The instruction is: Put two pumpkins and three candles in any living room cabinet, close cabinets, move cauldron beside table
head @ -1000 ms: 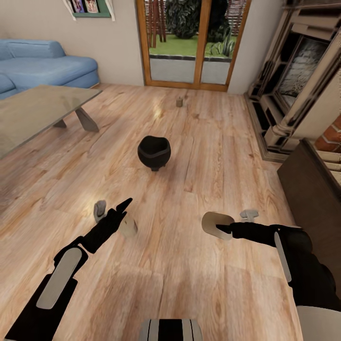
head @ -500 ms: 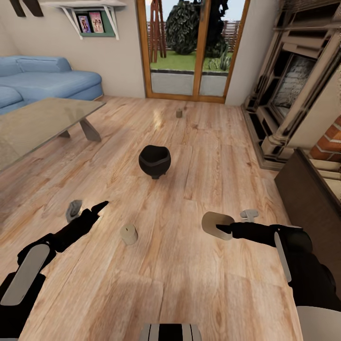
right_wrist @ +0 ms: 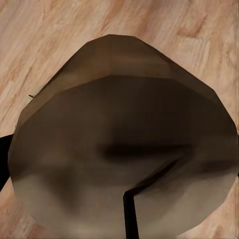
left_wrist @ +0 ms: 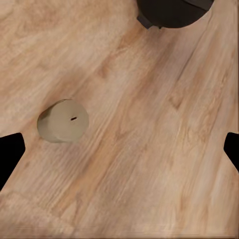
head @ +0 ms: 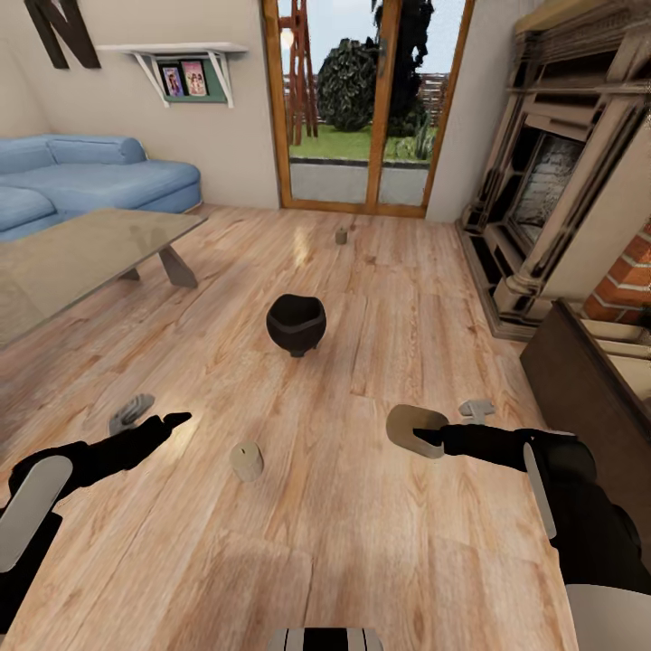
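Candle (right_wrist: 124, 149) clamped between right gripper (head: 425, 436) fingers, above floor.

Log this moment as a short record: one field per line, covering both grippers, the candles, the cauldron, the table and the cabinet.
left gripper: open, empty, above bare floor, apart from the candle
right gripper: shut on a candle, held off the floor
candle on floor: upright, between the two arms, untouched
far candle: upright on the floor near the glass door
cauldron: upright on the floor mid-room, apart from the table
table: glass top, at the view's left, before the blue sofa
cabinet: dark brown, at the right edge
pumpkins: none located
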Tool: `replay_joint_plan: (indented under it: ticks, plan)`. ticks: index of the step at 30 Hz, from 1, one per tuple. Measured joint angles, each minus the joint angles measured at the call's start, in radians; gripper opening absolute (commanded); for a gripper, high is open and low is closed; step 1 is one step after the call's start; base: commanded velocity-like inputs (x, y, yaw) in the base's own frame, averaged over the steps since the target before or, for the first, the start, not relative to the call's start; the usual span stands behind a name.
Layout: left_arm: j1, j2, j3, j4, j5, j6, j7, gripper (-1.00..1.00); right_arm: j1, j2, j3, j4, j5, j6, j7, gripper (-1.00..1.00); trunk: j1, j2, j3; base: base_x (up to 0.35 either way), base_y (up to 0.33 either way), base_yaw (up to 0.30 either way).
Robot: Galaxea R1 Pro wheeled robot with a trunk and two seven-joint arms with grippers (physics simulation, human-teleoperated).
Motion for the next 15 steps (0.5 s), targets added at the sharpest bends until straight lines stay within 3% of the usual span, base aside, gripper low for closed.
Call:
replay_joint_plan:
  ticks: [6,9,10,12,15]
  plan:
    - [-0.022,-0.002,-0.003,0.001,-0.001,0.045,0.020,1.00,0.000,0.000,0.001,0.000,-0.001,-0.001,-0.021,-1.00,-0.003,0.001,0.023,0.000,0.000,0.000]
    - [-0.053,-0.017,-0.018,0.001,-0.001,0.077,0.079,1.00,0.000,0.000,0.002,0.000,-0.001,-0.001,-0.022,-1.00,-0.004,0.002,0.035,0.000,0.000,0.000]
    - [-0.069,-0.022,-0.034,0.002,-0.001,0.081,0.107,1.00,0.000,0.000,0.002,0.000,-0.001,-0.001,-0.022,-1.00,-0.005,0.002,0.039,0.000,0.000,0.000]
    - [-0.131,-0.033,-0.103,0.002,-0.001,0.088,0.214,1.00,0.000,0.000,0.002,0.000,-0.001,-0.001,-0.022,-1.00,-0.005,0.003,0.046,0.000,0.000,0.000]
    - [-0.237,-0.075,-0.185,0.005,0.007,0.113,0.406,1.00,0.000,0.000,0.002,0.000,-0.001,-0.001,-0.022,-1.00,-0.007,0.003,0.058,0.000,0.000,0.000]
